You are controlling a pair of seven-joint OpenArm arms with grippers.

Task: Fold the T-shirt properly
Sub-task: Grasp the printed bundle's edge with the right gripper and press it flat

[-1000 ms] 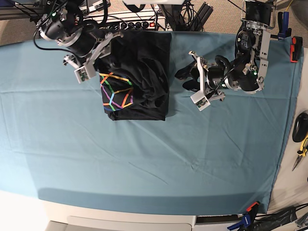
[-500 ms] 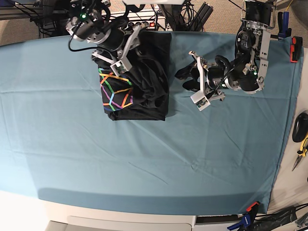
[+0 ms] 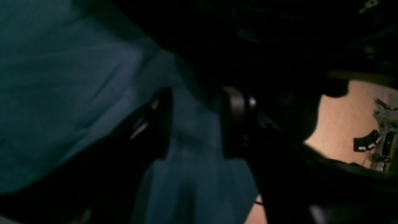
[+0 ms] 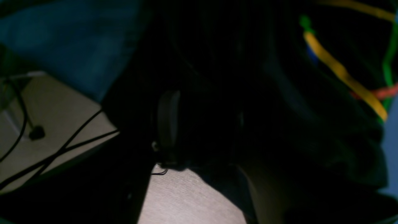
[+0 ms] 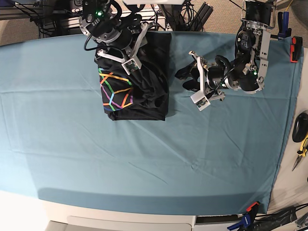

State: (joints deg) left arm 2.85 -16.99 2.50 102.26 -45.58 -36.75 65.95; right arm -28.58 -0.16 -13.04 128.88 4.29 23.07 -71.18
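One T-shirt (image 5: 139, 82), black, folded into a rough rectangle at the far middle-left of the table, lumpy and wrinkled on top, rainbow line print (image 5: 115, 90) showing on its left lower part. In the right wrist view the shirt fills most of the frame as dark cloth with yellow, green and red print lines (image 4: 342, 74) at the right edge. Two arms. Right gripper (image 5: 131, 53) sits over the shirt's far edge, hovering above the fabric; one finger pad (image 4: 168, 121) is visible against dark cloth, the other is lost in shadow, so cannot tell whether the fingers are closed or apart. Left gripper (image 5: 199, 82) hovers over bare cloth right of the shirt, well apart from it; its fingers (image 3: 161, 124) stand apart with teal cloth visible between them, holding nothing. Surface: one teal cloth sheet (image 5: 144, 159) covering the table, lightly creased. Cables and electronics beyond the far edge (image 5: 144, 14), hand tools at the right edge (image 5: 301, 139), clamps at the near right corner (image 5: 248, 216).
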